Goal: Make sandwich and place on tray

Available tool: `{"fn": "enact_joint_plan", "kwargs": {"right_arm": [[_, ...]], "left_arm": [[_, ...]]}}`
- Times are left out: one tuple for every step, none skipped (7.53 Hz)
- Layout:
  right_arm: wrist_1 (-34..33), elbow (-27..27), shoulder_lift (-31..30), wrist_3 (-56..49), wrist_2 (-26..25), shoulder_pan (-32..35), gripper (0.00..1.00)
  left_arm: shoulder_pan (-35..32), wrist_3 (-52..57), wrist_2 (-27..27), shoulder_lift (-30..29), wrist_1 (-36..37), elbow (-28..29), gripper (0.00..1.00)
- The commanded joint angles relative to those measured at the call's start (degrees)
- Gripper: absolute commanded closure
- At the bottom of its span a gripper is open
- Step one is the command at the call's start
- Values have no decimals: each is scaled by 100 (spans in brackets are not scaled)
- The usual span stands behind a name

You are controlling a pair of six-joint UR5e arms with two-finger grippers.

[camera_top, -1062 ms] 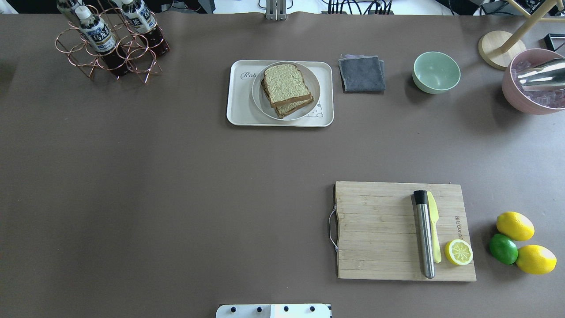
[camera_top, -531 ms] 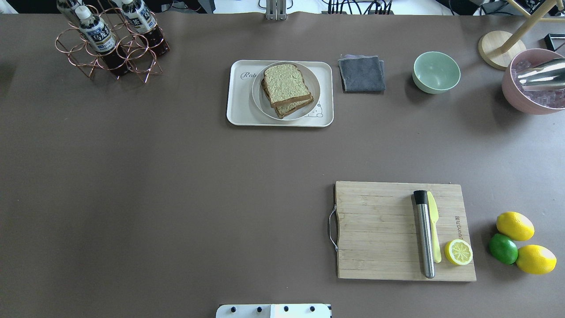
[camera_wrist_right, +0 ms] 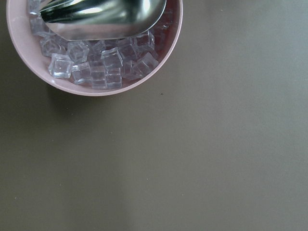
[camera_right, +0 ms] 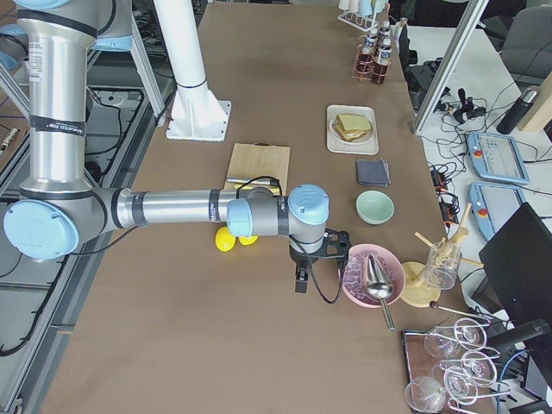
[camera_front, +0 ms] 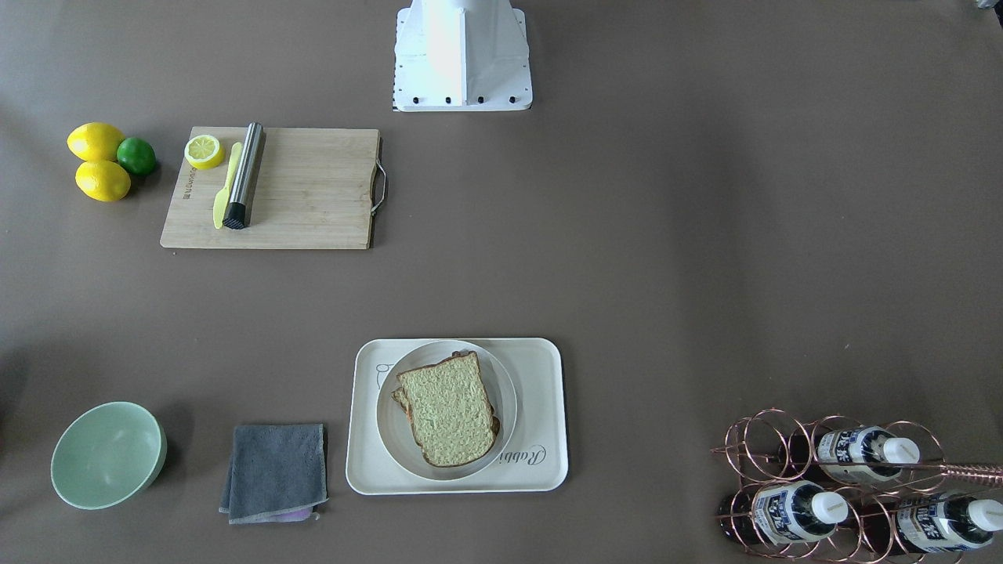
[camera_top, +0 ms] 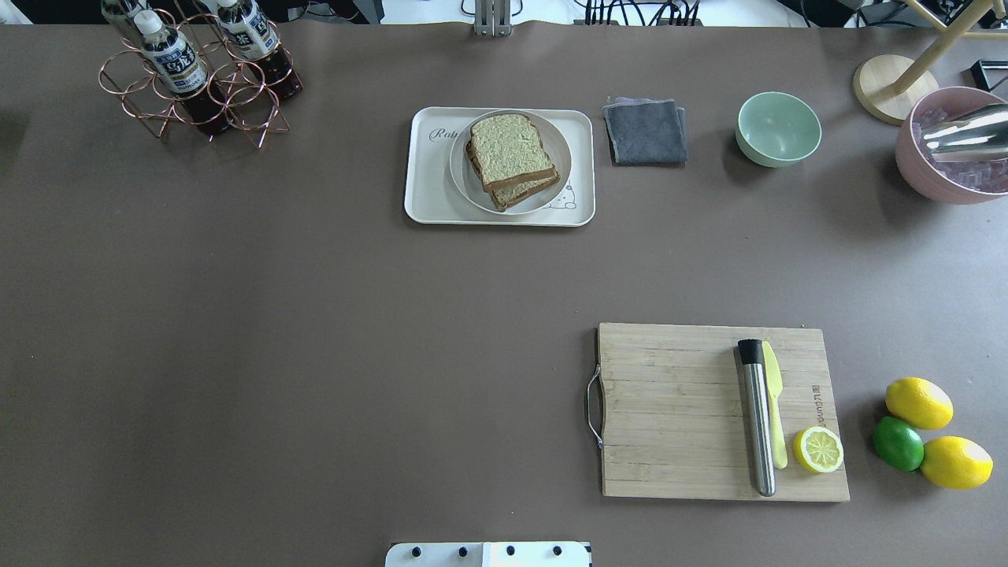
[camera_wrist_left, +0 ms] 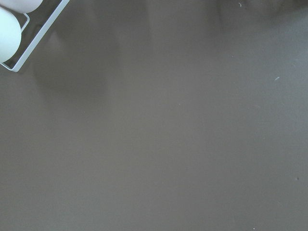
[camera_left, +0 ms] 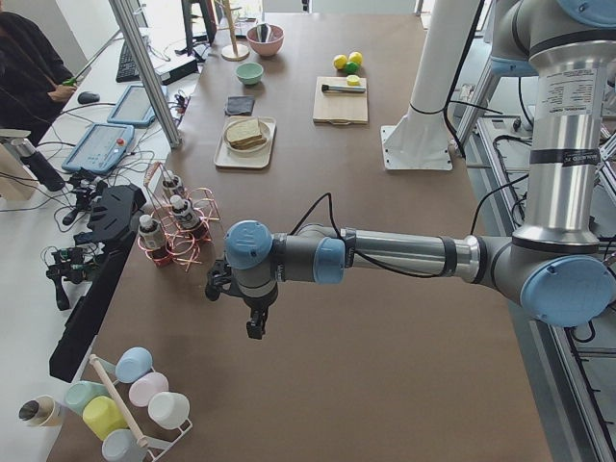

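The sandwich (camera_top: 512,157) is two stacked slices of tan, brown-crusted bread on a round white plate (camera_top: 465,179). The plate stands on the cream tray (camera_top: 425,201) at the far middle of the table. No egg shows between the slices. The sandwich (camera_front: 450,415), the plate (camera_front: 508,403) and the tray (camera_front: 542,368) also show in the front-facing view. My left gripper (camera_left: 252,330) hangs over bare table far out at the table's left end. My right gripper (camera_right: 299,285) hangs by the pink ice bowl at the right end. I cannot tell whether either is open or shut.
A wooden cutting board (camera_top: 677,409) carries a steel muddler, a yellow knife and a half lemon. Lemons and a lime (camera_top: 898,442) lie to its right. A grey cloth (camera_top: 646,131), a green bowl (camera_top: 778,128), a pink ice bowl (camera_wrist_right: 96,72) and a bottle rack (camera_top: 197,75) line the far edge.
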Motion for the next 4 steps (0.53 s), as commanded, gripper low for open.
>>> {"fn": "enact_joint_plan", "kwargs": {"right_arm": [[-3, 25, 19, 6, 3, 0, 0], [5, 25, 11, 15, 12, 0, 0], [5, 25, -7, 6, 12, 0, 0], [5, 33, -16, -3, 12, 0, 0]], "left_arm": [[0, 0, -10, -33, -17, 108, 2], [-18, 9, -10, -33, -18, 109, 2], [-18, 9, -18, -25, -26, 118, 2], [-9, 17, -10, -16, -44, 126, 2]]}}
